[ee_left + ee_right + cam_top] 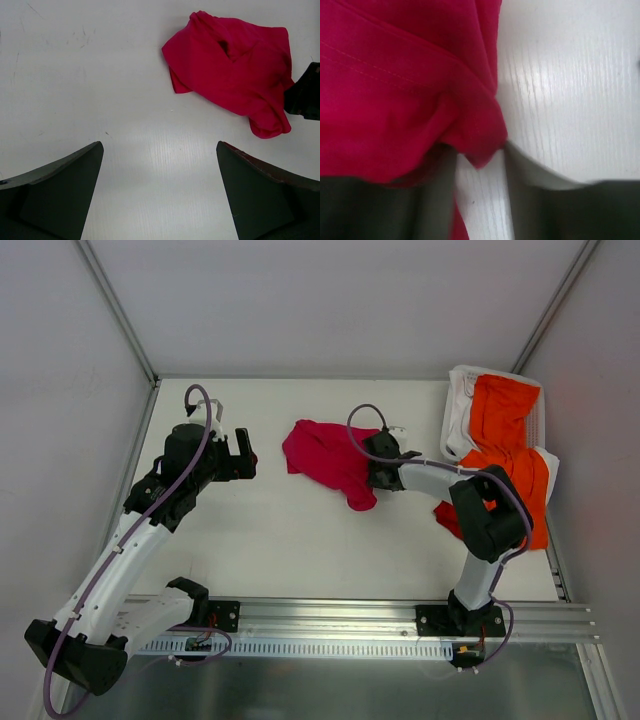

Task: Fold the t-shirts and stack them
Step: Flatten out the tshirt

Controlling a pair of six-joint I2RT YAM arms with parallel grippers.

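From above, the crimson shirt (325, 458) lies crumpled in the middle of the table (300, 550), and the orange shirt (505, 435) is heaped at the right edge. The left gripper (243, 454) hangs spread, left of the crimson shirt; the right gripper (372, 477) sits at its right hem.

Left wrist: fingers (55, 195) wide apart over bare table, crimson shirt (235, 65) beyond, upper right.

Right wrist, blurred: fingers (570, 210) partly apart with table between them, crimson cloth draped on the left one, seemingly unpinched.

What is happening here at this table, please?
The right gripper is at the crumpled crimson t-shirt on the table, jaws either side of a fold. The left gripper hovers open to the shirt's left, touching nothing. The orange t-shirt lies unfolded at the right edge.
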